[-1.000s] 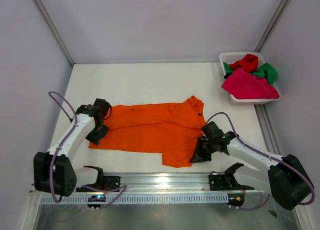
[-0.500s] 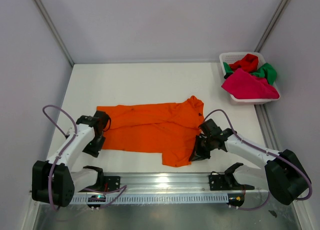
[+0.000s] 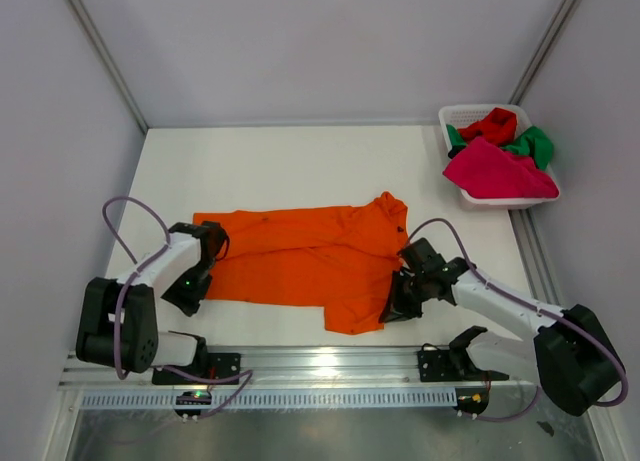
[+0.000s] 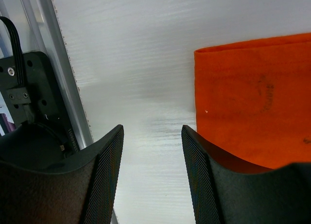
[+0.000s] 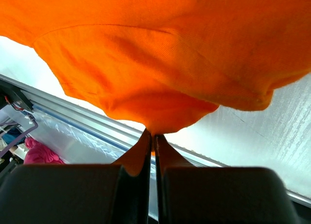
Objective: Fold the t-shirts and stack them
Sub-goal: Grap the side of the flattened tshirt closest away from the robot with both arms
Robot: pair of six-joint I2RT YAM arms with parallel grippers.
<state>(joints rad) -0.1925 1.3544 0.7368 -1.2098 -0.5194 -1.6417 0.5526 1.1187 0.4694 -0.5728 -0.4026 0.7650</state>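
A bright orange t-shirt (image 3: 300, 261) lies spread across the middle of the white table. My right gripper (image 3: 393, 307) is shut on its near right edge, and in the right wrist view the cloth (image 5: 160, 63) hangs up from the pinched fingertips (image 5: 148, 146). My left gripper (image 3: 188, 293) is open and empty, low over the bare table just beside the shirt's near left corner (image 4: 243, 97). The magenta-pink t-shirt (image 3: 495, 171), the red one (image 3: 492, 126) and the green one (image 3: 535, 143) lie bunched in the basket.
A white lattice basket (image 3: 455, 116) stands at the far right corner of the table. A metal rail (image 3: 320, 366) runs along the near edge and shows in the left wrist view (image 4: 58, 78). Side walls close the table in on left and right.
My left gripper has drawn back toward the near edge, off the shirt's left end to its near left corner. My right gripper has stayed shut on the shirt, almost still.
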